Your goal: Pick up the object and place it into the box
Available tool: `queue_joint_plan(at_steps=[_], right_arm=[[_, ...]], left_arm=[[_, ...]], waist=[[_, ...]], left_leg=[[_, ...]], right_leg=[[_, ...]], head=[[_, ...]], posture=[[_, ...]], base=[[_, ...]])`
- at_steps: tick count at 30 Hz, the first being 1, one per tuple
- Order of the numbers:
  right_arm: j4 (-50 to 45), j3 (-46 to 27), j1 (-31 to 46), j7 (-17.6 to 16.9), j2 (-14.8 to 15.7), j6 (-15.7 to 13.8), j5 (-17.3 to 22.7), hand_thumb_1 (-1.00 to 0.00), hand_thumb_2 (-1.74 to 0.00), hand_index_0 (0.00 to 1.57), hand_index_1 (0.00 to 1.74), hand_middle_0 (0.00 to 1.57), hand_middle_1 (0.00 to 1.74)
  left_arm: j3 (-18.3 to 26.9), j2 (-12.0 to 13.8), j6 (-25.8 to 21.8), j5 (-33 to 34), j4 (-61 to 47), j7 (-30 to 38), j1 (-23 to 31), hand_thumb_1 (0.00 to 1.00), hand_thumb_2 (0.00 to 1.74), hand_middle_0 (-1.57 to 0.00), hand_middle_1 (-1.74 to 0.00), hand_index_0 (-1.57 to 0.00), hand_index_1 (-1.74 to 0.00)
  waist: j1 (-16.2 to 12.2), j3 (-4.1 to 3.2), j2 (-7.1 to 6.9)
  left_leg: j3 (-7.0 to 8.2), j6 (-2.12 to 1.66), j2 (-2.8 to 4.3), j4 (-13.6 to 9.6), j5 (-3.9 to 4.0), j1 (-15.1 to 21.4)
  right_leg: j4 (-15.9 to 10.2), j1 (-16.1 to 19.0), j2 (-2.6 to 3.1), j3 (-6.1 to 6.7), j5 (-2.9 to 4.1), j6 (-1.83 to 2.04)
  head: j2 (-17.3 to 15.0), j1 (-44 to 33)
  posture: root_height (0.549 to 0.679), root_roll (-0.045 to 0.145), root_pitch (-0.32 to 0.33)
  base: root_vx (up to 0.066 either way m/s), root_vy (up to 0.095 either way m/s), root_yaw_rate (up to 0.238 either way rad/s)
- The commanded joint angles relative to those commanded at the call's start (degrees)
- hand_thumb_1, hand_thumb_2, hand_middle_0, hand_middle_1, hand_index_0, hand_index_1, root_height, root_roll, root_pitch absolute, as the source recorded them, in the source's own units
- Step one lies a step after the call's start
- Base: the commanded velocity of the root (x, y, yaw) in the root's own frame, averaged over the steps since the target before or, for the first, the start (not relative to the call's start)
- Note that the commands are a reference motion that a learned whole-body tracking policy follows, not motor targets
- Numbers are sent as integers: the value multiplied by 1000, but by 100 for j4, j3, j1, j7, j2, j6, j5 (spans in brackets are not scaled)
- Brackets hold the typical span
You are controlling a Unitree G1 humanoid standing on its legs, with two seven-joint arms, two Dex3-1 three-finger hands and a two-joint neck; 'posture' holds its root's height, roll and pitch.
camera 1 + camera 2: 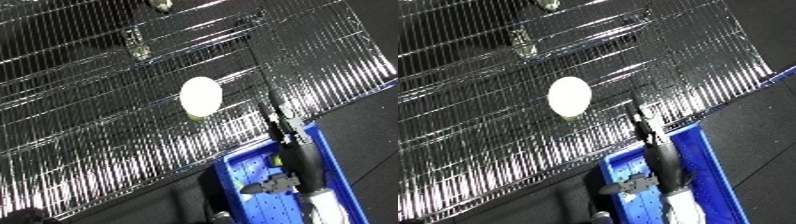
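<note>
Right robot hand point(282, 150) raised — fingers straight

White round object point(201, 95); blue bin point(331, 161); silver wire rack point(89, 125); black robot hand point(282, 131); dark floor point(373, 135).

The object point(201, 95) is a white, smooth oval with a hint of yellow-green at its lower edge, lying on the wire rack point(89, 115), up and to the left of the right hand point(289, 160). The bin point(330, 155), bright blue and open-topped, sits below the hand, tilted in view.
</note>
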Motion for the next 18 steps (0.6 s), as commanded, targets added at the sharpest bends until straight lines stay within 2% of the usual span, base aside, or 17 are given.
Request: queue_joint_plan(at_steps=[5,11,14,18], right_arm=[[100,17,-60,-53,-2,3,-122,0,0,0,0,0,0],[223,-12,-187,-188,-29,9,-250,0,0,0,0,0,0],[281,2,-309,-262,-76,63,-213,0,0,0,0,0,0],[486,49,-497,-320,-108,97,-173,0,0,0,0,0,0]], left_arm=[[-12,29,94,33,-20,-60,63,1000,1740,-1570,-1740,-1570,-1740],[12,71,218,45,-54,-124,126,1000,1740,-1570,-1740,-1570,-1740],[-6,111,286,25,-95,-95,114,1000,1740,-1570,-1740,-1570,-1740],[-80,153,292,7,-94,-68,88,1000,1740,-1570,-1740,-1570,-1740]], waist=[[72,4,-6],[134,24,10],[160,50,25],[193,122,55]], left_leg=[[-8,15,-2,86,-27,-6],[-1,45,-7,244,-84,-49],[1,62,-15,330,-100,-116],[1,75,-31,490,-128,-235]], right_leg=[[93,-18,-39,-41,-7,15],[267,-97,-62,-60,-32,5],[369,-181,-67,-71,-43,-3],[540,-317,-68,-80,-54,-5]], head=[[-64,91],[-68,260],[-179,289],[-262,410]], posture=[[625,61,-12],[620,58,-23],[617,57,-25],[611,54,-31]], base=[[56,-8,88],[65,5,77],[33,10,59],[38,7,69]])
